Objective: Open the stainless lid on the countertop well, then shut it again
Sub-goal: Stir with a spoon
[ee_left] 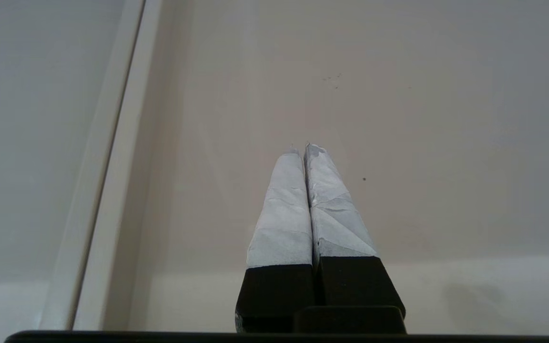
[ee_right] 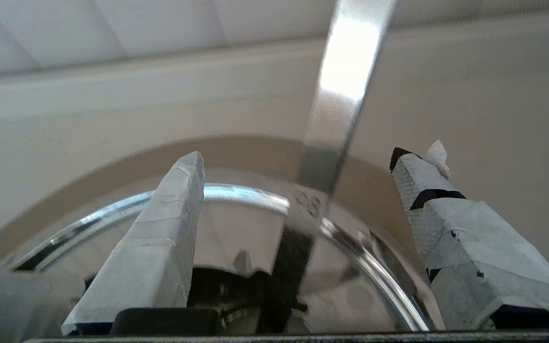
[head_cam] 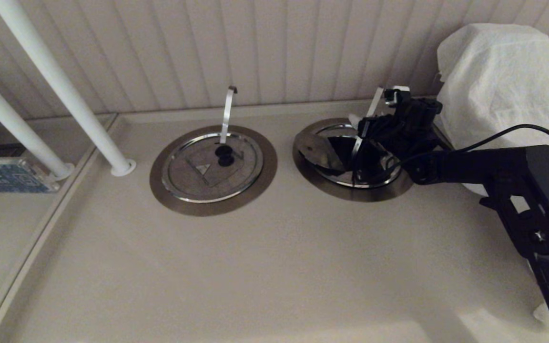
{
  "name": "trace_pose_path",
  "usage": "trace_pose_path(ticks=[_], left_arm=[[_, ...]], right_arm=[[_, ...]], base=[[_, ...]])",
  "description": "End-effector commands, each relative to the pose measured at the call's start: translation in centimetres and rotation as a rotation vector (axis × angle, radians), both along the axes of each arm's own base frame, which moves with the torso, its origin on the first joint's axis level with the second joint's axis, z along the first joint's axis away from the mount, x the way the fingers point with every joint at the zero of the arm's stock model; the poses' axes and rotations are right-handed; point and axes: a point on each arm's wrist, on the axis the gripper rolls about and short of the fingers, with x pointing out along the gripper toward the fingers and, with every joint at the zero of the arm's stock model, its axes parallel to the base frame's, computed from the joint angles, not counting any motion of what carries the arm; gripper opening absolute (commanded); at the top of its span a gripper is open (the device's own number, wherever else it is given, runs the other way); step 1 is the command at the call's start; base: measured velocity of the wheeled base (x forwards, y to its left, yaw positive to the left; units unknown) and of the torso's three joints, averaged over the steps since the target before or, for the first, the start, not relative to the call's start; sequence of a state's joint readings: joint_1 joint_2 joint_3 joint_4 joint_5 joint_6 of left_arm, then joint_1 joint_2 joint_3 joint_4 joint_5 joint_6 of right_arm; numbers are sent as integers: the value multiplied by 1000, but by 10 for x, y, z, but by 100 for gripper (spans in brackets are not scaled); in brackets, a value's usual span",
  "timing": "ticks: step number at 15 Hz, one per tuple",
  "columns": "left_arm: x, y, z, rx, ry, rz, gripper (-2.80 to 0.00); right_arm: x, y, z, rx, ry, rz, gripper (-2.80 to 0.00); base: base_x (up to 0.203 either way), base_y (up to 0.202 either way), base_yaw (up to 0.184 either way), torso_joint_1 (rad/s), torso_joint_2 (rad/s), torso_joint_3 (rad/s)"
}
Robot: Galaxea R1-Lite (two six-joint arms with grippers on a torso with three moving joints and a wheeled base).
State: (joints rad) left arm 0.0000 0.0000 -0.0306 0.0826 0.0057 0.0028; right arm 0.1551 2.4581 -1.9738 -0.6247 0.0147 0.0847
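While your right gripper (ee_right: 298, 166) hovers fingers spread, the stainless lid (head_cam: 320, 151) sits just under it
Its leaning utensil handle (ee_right: 336, 95) rises between your fingers; the countertop well (head_cam: 350, 190) rings it; your left gripper (ee_left: 302, 148) rests closed over the bare counter (ee_left: 446, 143)

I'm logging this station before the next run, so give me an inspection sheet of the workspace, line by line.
Surface: beige counter, bare in front.
Job's things: stainless lid looks tilted in the countertop well; leaning utensil handle rises through it.
Clutter: twin lid lying flat, with hooked upright handle.
End effectors: right end effector over the well, fingers apart either side of the handle, gripping nothing; left end effector shut above bare counter.
Cables: black cable along the right arm.
Surroundings: panelled wall, white poles, white cloth-covered object, blue item.
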Motion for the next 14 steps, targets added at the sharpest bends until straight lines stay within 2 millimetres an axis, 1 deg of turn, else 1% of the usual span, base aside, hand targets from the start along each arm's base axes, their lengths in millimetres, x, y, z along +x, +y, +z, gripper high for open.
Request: trace_pose_path(ticks=[1,3,5,12,13,14], left_arm=[[0,0,0,0,-1,0,-280],[0,0,0,0,0,0,-280],[0,0,0,0,0,0,-280],[0,0,0,0,0,0,-280],[0,0,0,0,0,0,-280],[0,0,0,0,-1,0,-280]], right_arm=[[3,-2,-7,2,-7,-5,0],[4,-2,-6,6,-20,-5,0],[7,-2,-12,5,-33,-6,0],[7,-2,-11,15,-50,-6,0],[7,-2,-12,14,-45,-6,-280],[8,-2,-14,12,-42,-6,-280]], base=[[0,0,0,0,0,0],[0,0,0,0,0,0],[0,0,0,0,0,0],[0,0,0,0,0,0],[0,0,0,0,0,0],[0,0,0,0,0,0]])
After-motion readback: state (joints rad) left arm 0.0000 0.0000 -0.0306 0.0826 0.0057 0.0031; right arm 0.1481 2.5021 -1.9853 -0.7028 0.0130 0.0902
